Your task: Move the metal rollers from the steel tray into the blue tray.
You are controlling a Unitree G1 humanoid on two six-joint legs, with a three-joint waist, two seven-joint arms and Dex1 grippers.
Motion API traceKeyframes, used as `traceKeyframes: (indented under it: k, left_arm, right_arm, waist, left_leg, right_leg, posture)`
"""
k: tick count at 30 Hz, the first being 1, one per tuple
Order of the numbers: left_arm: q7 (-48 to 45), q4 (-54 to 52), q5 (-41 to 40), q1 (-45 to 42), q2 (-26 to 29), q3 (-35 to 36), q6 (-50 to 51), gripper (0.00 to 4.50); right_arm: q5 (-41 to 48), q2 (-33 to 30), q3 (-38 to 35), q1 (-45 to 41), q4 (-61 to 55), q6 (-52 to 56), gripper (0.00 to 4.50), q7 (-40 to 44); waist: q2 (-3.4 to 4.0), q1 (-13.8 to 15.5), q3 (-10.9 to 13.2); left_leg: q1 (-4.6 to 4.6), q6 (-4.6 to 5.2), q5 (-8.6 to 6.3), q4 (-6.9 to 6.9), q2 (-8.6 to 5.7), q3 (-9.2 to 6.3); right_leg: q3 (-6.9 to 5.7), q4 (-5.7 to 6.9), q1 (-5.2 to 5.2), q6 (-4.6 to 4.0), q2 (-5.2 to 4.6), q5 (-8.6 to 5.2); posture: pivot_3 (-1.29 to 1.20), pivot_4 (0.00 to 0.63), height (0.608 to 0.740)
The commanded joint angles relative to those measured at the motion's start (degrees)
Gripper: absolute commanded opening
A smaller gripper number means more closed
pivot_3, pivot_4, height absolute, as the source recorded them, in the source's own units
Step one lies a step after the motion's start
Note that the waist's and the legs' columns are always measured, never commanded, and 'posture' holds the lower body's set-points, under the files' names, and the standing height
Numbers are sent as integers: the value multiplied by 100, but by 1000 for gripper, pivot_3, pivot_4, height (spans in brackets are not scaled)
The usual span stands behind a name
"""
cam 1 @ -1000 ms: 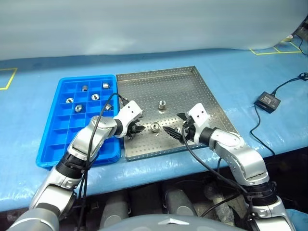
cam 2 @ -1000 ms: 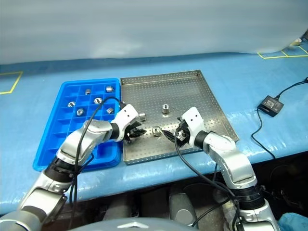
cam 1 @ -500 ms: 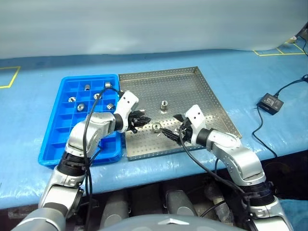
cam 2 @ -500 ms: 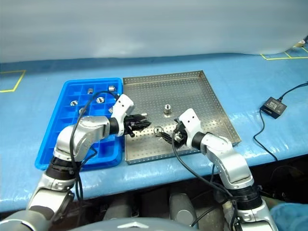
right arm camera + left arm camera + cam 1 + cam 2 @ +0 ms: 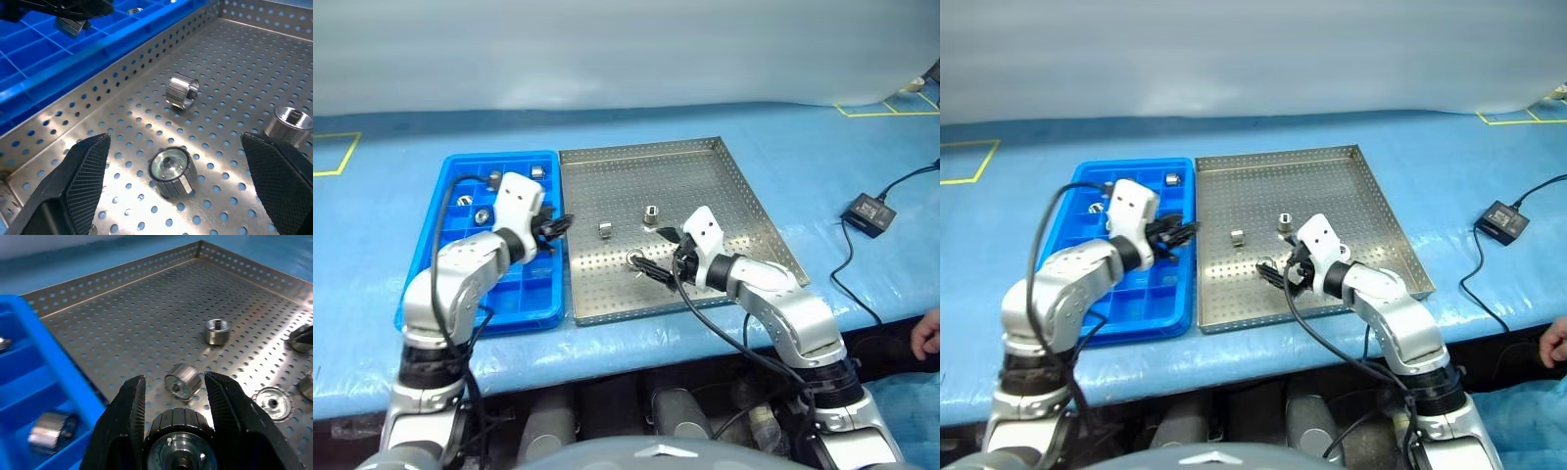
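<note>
My left gripper (image 5: 555, 226) is shut on one of the metal rollers (image 5: 179, 439) and hovers over the right edge of the blue tray (image 5: 460, 315). Several more rollers sit in the tray's far compartments (image 5: 536, 172). On the steel tray (image 5: 705, 186) lie five loose rollers: one on its side (image 5: 606, 230), one upright (image 5: 650, 213), two near my right gripper, and one (image 5: 171, 169) between the fingers of my open right gripper (image 5: 651, 257), which is low over the tray floor.
A small black box (image 5: 868, 210) with a cable lies on the blue table cover to the right of the steel tray. A person's hand (image 5: 928, 333) shows at the far right edge. Yellow tape lines mark the cover's corners.
My left gripper has lifted off the steel tray and swung left to the blue tray's edge, still shut on its roller. The right gripper has barely shifted.
</note>
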Motion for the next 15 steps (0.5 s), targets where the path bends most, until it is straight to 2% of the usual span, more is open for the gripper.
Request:
traceKeyframes:
  k: [1, 6, 15]
  left_arm:
    - [353, -772, 143, 421, 141, 400, 132, 1651]
    - [983, -1147, 470, 871, 133, 707, 224, 1651]
    - [2203, -348, 1013, 578, -701, 1143, -128, 1651]
  right_arm:
    - [266, 43, 68, -177, -215, -66, 4500, 327]
    - [340, 64, 192, -231, -205, -29, 4500, 481]
    - [245, 129, 341, -321, -66, 4, 4500, 414]
  waist:
    - [-2, 51, 1]
    - [-8, 288, 3]
    - [-16, 496, 0]
  left_leg:
    - [-1, 0, 0, -1, 0, -1]
    - [-3, -1, 0, 5, -1, -5]
    - [-3, -4, 3, 13, -1, -7]
  right_leg:
    - [-1, -1, 0, 0, 0, 0]
    - [-7, -3, 3, -1, -4, -1]
    - [-16, -4, 8, -5, -5, 3]
  posture:
    - [-2, 150, 740]
    - [51, 150, 740]
    - [72, 150, 740]
